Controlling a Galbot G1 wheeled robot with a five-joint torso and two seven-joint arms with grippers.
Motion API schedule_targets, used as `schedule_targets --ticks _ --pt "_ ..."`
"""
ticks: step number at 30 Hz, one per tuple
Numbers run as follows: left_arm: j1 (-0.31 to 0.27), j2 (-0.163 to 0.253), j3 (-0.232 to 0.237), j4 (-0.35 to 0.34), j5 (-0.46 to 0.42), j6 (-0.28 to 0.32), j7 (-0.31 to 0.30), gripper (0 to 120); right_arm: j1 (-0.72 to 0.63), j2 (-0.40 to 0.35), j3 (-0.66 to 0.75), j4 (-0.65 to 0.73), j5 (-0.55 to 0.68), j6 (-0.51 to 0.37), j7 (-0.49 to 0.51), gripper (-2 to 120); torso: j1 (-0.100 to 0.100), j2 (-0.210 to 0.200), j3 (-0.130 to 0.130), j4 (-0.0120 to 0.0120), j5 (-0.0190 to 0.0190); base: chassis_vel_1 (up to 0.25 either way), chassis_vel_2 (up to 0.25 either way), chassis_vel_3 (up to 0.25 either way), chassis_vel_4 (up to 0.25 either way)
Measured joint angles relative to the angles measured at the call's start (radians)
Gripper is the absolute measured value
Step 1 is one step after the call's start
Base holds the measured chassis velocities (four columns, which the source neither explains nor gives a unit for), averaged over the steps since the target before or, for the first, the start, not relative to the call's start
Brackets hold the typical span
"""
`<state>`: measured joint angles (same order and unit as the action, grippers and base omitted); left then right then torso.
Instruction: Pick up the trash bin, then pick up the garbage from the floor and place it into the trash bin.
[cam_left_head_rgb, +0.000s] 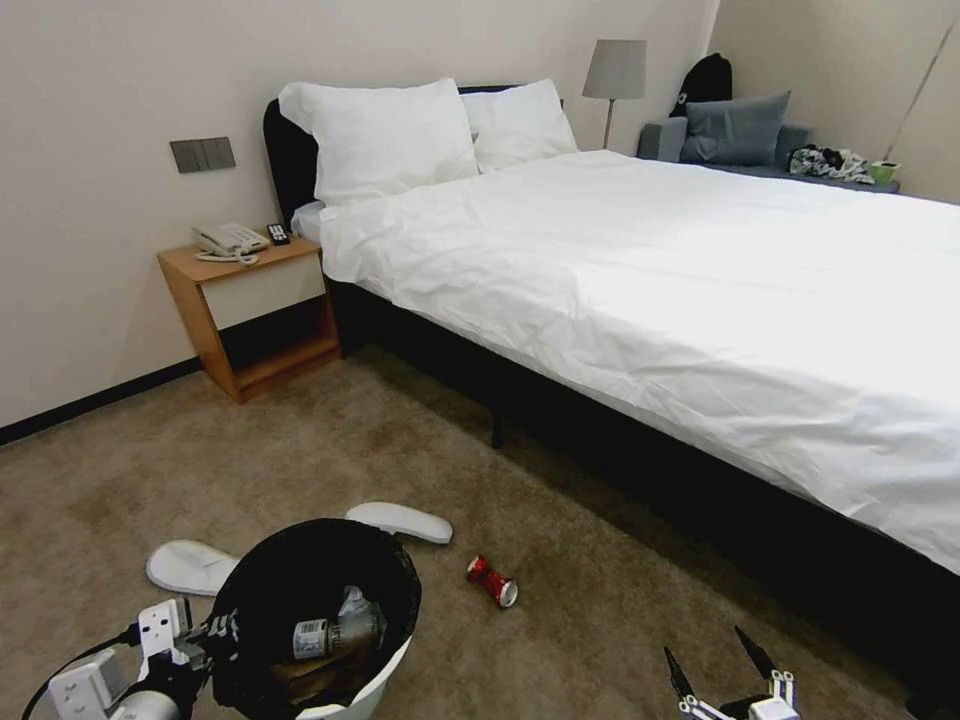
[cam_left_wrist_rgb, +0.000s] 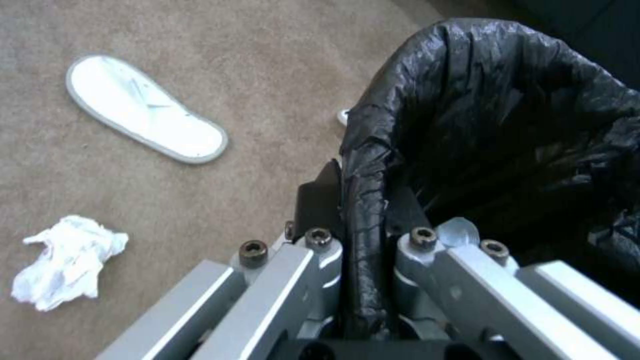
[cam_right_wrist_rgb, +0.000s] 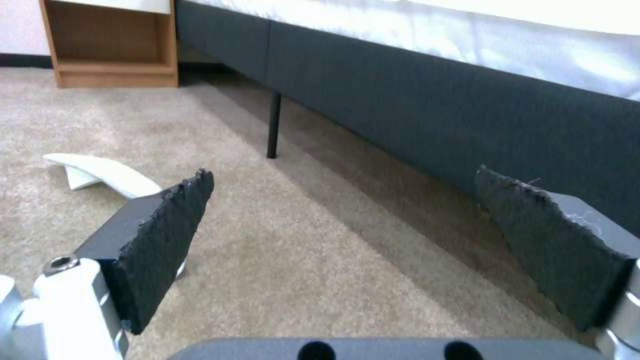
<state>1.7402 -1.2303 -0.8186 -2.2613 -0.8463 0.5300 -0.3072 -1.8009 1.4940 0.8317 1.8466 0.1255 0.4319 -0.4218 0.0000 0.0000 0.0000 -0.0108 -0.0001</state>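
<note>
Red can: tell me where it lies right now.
In the head view the red can lies on its side on the carpet, just right of the trash bin, below the nearer white slipper.

Left arm low at the head view's lower left, its hand (cam_left_wrist_rgb: 363, 210) clamped tight, one finger (cam_left_wrist_rgb: 319, 200) outside and the other inside what it grips, linkage bars converging close together. Right hand (cam_left_head_rgb: 722, 660) at the lower right, held low, pointing forward, fingers spread wide apart with dark pads (cam_right_wrist_rgb: 167, 235) bare and nothing between them.
</note>
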Motion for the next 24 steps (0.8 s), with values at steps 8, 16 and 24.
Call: schedule_targets --ticks 8,16,24 --pt "0.002 0.003 -0.001 0.0 0.0 0.001 0.0 4 0.0 -0.003 -0.001 -0.003 0.003 0.0 -0.003 100 0.0 0.0 0.0 -0.0001 0.0001 -0.072 0.059 0.066 -0.072" --pt "0.002 0.008 -0.002 0.001 0.0 0.003 0.0 4 0.001 -0.007 -0.004 -0.008 0.006 0.0 -0.006 100 0.0 0.0 0.0 0.0 0.0001 -0.052 0.064 0.055 -0.051" --pt "0.003 0.005 -0.001 0.001 0.002 0.004 -0.001 4 0.006 -0.01 -0.006 -0.01 0.006 0.0 -0.007 100 0.0 0.0 0.0 0.0 0.0 -0.08 0.068 0.067 -0.062"
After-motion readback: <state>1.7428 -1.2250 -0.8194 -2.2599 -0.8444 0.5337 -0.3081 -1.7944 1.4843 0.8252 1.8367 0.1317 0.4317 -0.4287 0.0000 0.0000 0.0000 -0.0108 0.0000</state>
